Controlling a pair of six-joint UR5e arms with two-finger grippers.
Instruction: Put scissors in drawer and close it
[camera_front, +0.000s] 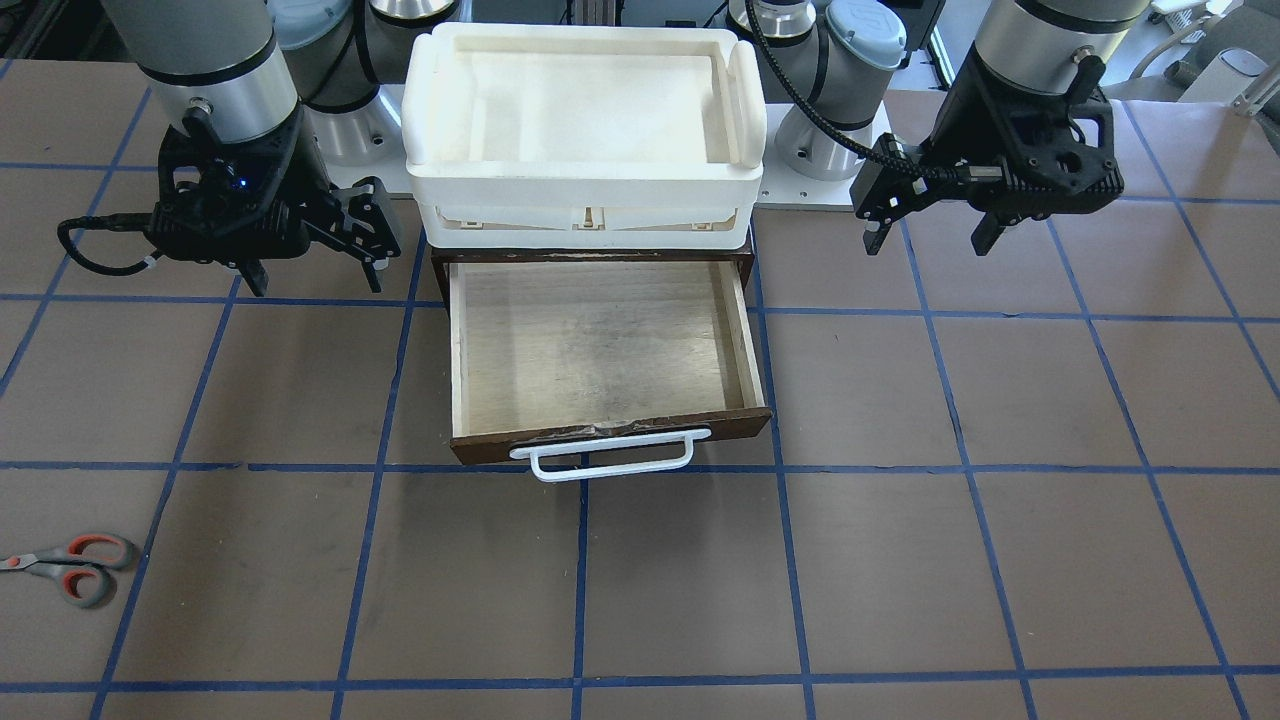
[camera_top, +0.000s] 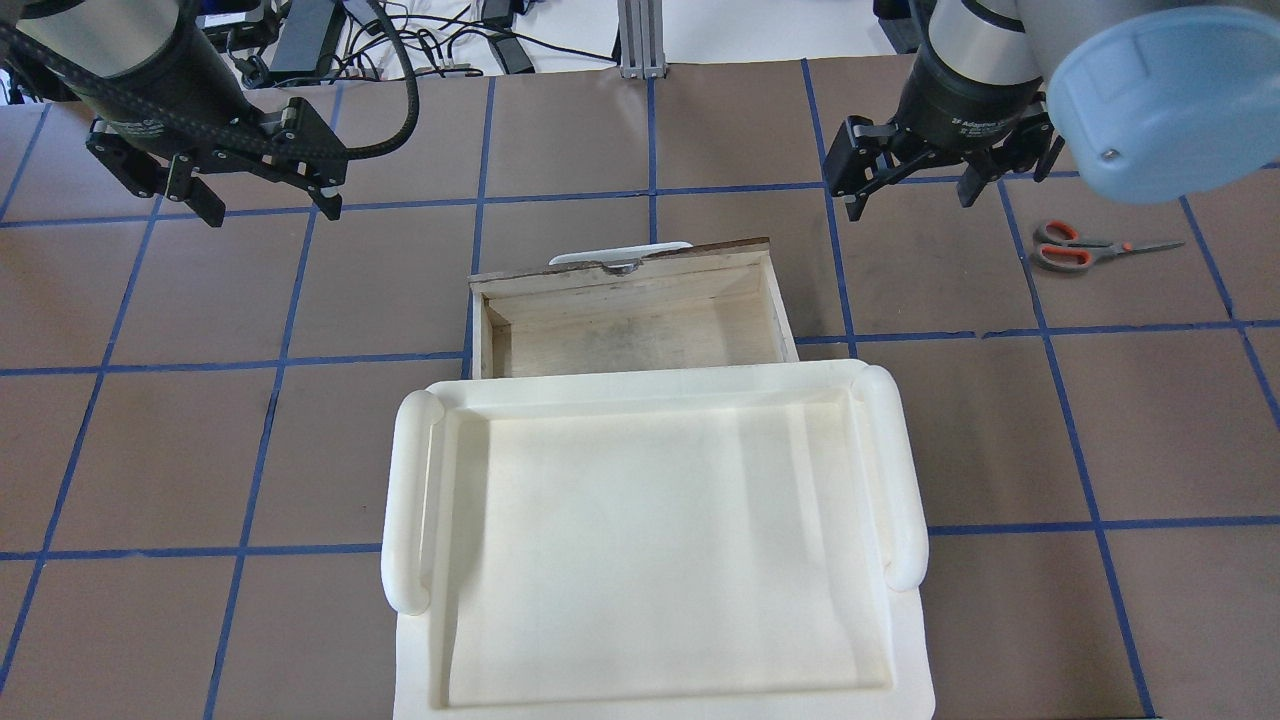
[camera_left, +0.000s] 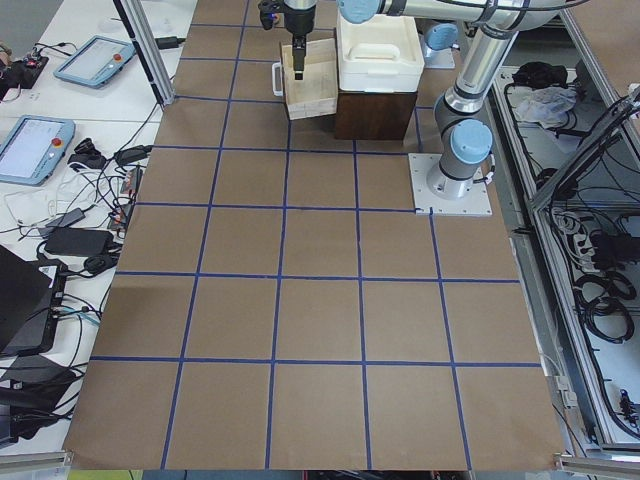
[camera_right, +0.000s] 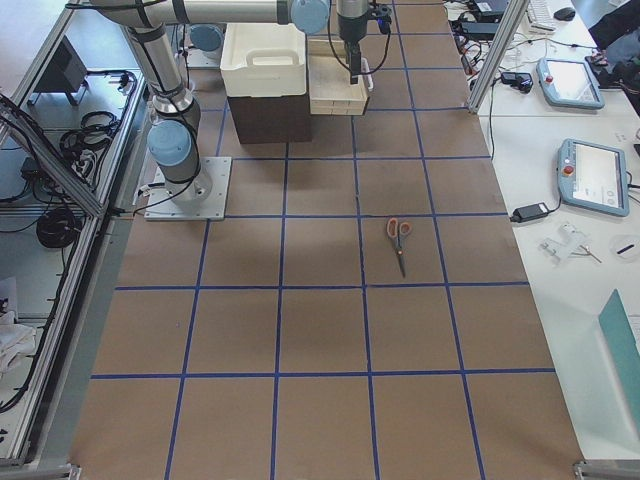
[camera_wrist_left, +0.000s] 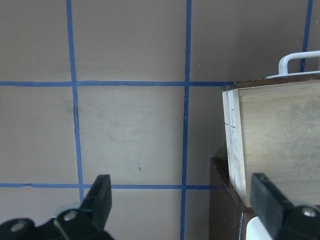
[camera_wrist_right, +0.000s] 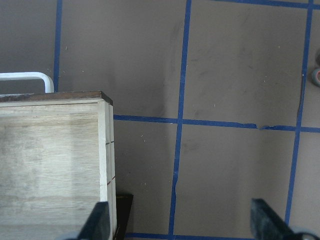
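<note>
The scissors (camera_top: 1085, 247), grey with orange-red inner loops, lie flat on the table at my right side, also in the front view (camera_front: 70, 565) and the right side view (camera_right: 398, 238). The drawer (camera_front: 600, 345) is pulled out and empty, its white bar handle (camera_front: 610, 455) at the front; it also shows in the overhead view (camera_top: 630, 335). My right gripper (camera_top: 911, 203) is open and empty, hovering between the drawer and the scissors. My left gripper (camera_top: 272, 212) is open and empty, hovering to the left of the drawer.
A white plastic tray (camera_top: 650, 385) sits on top of the dark cabinet (camera_left: 375, 112) that holds the drawer. The table is brown with a blue tape grid. Cables and tablets lie beyond the far edge.
</note>
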